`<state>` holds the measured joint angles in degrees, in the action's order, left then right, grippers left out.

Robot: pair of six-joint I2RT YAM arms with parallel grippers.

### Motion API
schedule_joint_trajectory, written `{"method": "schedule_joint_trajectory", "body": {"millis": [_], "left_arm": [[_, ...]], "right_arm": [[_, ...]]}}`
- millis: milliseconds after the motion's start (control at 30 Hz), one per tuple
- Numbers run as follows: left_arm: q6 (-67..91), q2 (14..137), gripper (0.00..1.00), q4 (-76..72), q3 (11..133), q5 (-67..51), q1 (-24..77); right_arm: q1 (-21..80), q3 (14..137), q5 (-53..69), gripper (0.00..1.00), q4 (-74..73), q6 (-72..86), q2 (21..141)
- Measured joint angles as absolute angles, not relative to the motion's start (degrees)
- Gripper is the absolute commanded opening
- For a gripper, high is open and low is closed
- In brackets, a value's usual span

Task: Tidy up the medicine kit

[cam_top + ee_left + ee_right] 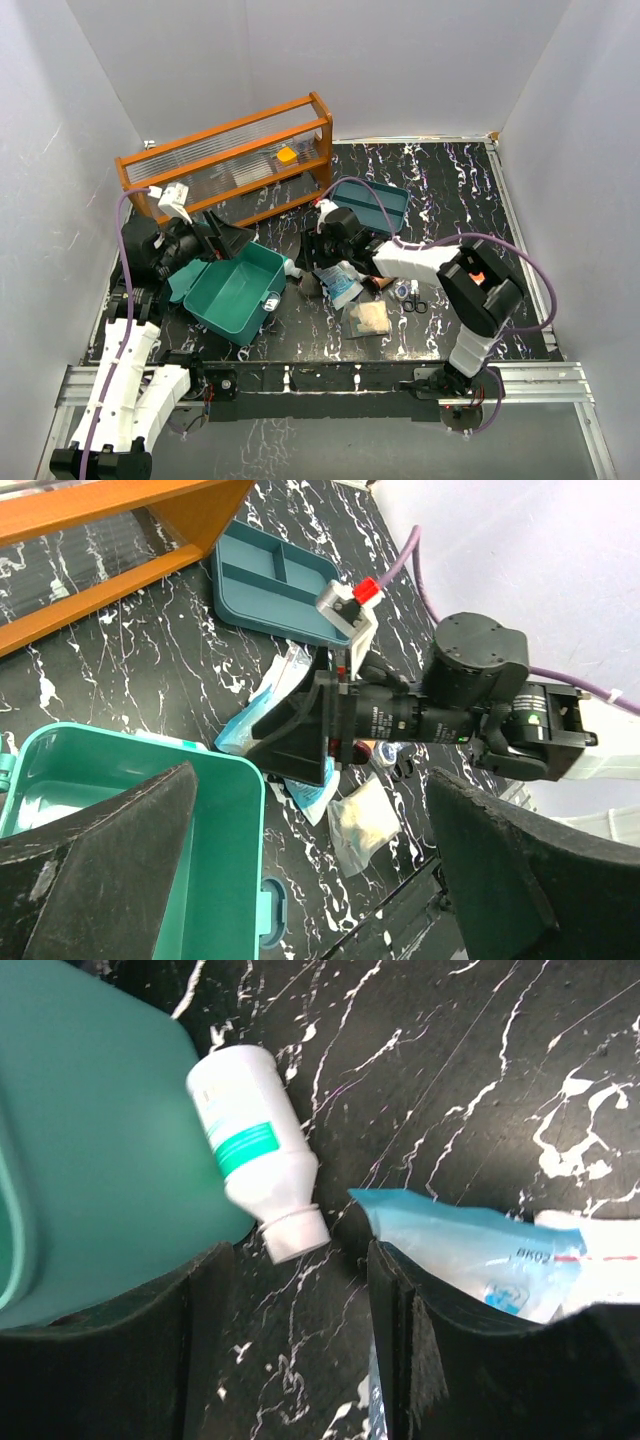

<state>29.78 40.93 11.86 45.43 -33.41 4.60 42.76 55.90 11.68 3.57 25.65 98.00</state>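
Note:
The medicine kit (235, 290) lies open on the left, a teal box with its lid (185, 283) flung back. Its tray insert (375, 205) rests apart at the back centre. A white bottle (255, 1145) with a green label lies on its side against the kit's outer wall (90, 1160). My right gripper (300, 1250) is open, its fingers on either side of the bottle's cap without touching it. A blue packet (470, 1245) lies under the right finger. My left gripper (312, 775) hovers wide open over the kit's back edge, holding nothing.
An orange wooden rack (230, 160) stands at the back left. A clear bag with beige contents (368, 318), small scissors (415, 300) and other small items lie right of the kit. White walls enclose the table on three sides.

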Motion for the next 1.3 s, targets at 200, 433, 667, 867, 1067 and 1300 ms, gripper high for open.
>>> {"method": "schedule_joint_trajectory", "body": {"millis": [200,433,667,867,1067,1300], "left_arm": [[30.11,40.64,0.98,11.55,44.71,-33.41,4.60],[30.70,40.45,0.98,10.52,44.03,-33.45,4.60],[30.68,39.83,0.98,10.90,44.03,-33.36,4.60],[30.68,39.55,0.98,11.25,44.03,-32.82,4.60],[30.65,39.53,0.99,11.60,44.03,-32.38,4.60],[30.61,39.55,0.99,11.60,44.03,-32.16,4.60]], "right_arm": [[42.96,59.11,13.10,0.60,5.10,24.21,104.97],[43.29,63.77,16.29,0.60,6.76,23.92,111.20],[43.29,66.37,18.13,0.55,9.41,23.31,114.34],[43.29,66.65,18.85,0.47,9.43,21.67,114.76],[43.29,66.65,18.55,0.46,9.21,20.86,114.80],[43.40,66.65,17.06,0.53,9.26,20.78,114.80]]}}
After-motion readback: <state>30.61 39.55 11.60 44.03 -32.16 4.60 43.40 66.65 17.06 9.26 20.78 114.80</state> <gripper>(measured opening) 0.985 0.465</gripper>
